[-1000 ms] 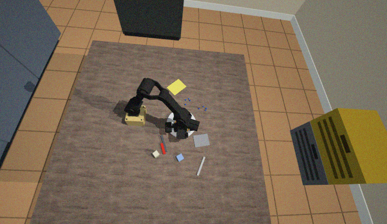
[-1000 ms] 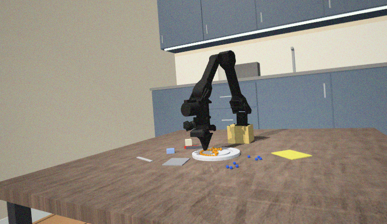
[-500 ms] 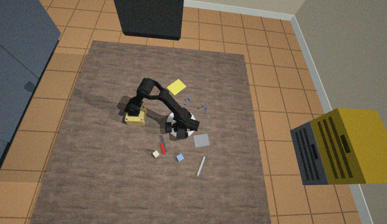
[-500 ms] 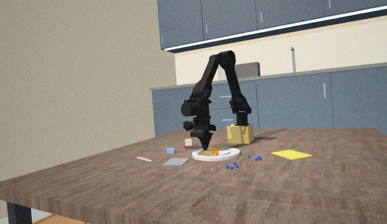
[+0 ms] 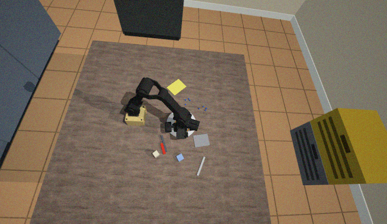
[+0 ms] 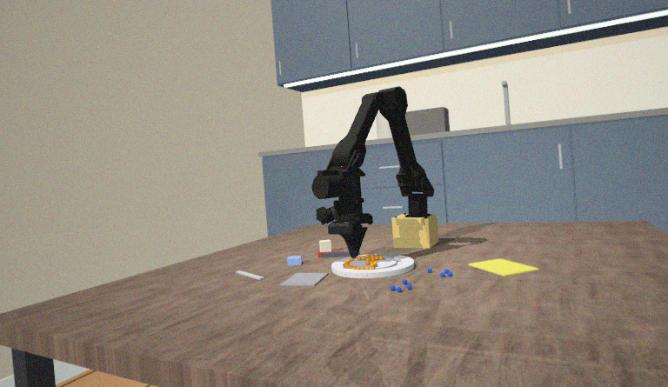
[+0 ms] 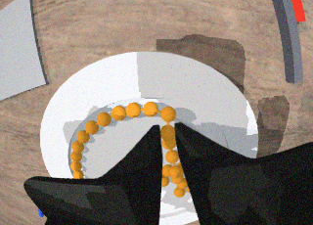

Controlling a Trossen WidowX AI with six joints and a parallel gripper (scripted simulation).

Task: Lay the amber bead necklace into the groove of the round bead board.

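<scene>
Wood-grain table top (image 5: 114, 175) (image 6: 443, 323) (image 7: 108, 20), bearing one round bead board (image 5: 171, 117) (image 6: 339, 270) (image 7: 98, 85), white, flat. Directions as on the wrist view's clock face.

Item: amber bead necklace (image 5: 188, 130) (image 6: 362, 268) (image 7: 134, 110), upon the board. One run curves along the groove from about eight o'clock to just past twelve; the remainder turns inward and bunches towards five, apparently slack awaiting placement.

Item: black gripper (image 5: 181, 131) (image 6: 353, 256) (image 7: 167, 130), pointed down, fingers nearly closed, a narrow gap pinching the strand just beyond the seated run. Such a hold presumably lets the next beads be guided towards two o'clock without dragging the laid arc loose.
</scene>
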